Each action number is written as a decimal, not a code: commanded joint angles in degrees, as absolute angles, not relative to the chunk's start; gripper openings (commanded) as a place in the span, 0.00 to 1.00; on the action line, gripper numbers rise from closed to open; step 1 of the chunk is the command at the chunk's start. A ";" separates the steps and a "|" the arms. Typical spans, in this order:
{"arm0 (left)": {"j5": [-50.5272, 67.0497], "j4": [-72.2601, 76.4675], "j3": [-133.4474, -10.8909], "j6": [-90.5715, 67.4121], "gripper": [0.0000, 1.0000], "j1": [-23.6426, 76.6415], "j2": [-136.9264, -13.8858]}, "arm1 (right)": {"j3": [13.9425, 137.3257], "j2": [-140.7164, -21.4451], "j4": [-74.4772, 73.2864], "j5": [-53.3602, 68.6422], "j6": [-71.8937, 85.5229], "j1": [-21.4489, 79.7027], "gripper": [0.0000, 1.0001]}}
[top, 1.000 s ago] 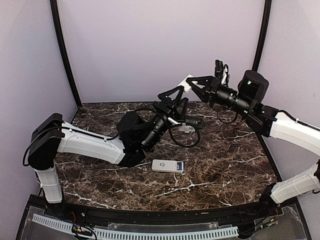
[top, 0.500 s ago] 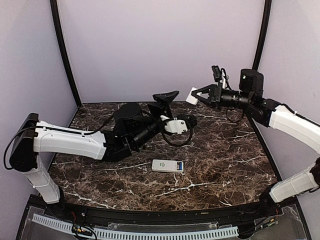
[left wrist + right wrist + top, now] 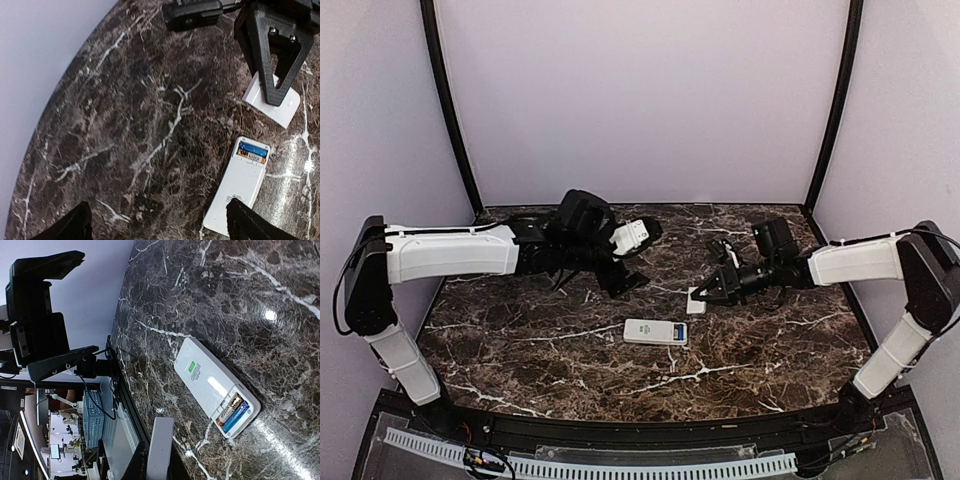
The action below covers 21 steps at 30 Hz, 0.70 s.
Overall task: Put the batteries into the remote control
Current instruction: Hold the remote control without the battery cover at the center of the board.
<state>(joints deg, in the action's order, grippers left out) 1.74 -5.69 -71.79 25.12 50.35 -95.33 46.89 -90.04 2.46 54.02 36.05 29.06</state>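
Your left arm reaches low across the table [image 3: 500, 330] from the left, forearm close to level. The left gripper [image 3: 635, 254] is aimed toward the middle of the table. Its jaws are spread wide with nothing between them, and its own camera shows only marble between the two fingertips.

Your right arm comes in from the right, stretched low, with the right gripper [image 3: 704, 294] tipped down at the tabletop. Its jaws are clamped on a thin white cover [image 3: 286, 107]. The cover's far edge is in the air, well above the marble.

The remote control [image 3: 655, 331] lies flat on the table, apart from both tools. It is just past the right gripper's tip and off to one side, and in the left wrist view it sits ahead of the right-hand fingertip. At one end its compartment [image 3: 254, 409] is open. It holds what look like two batteries [image 3: 234, 415] side by side, one blue and one copper-coloured.
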 commanded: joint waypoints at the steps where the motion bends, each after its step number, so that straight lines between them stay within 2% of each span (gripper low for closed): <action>1: 4.58 -15.32 -69.52 13.57 0.93 49.33 -97.85 | 46.50 -96.16 10.01 59.22 34.99 29.00 0.00; 13: 4.87 -14.12 -68.76 13.64 0.93 49.22 -103.85 | 45.70 -109.00 15.89 61.64 34.80 28.92 0.00; 21: 4.59 -14.59 -69.44 15.27 0.94 49.12 -105.49 | 45.14 -111.05 18.29 62.55 37.29 28.92 0.00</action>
<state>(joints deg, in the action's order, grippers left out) 4.08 -12.62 -69.12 14.39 49.28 -104.66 45.71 -110.43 15.64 61.10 36.51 29.04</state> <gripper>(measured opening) 0.935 0.086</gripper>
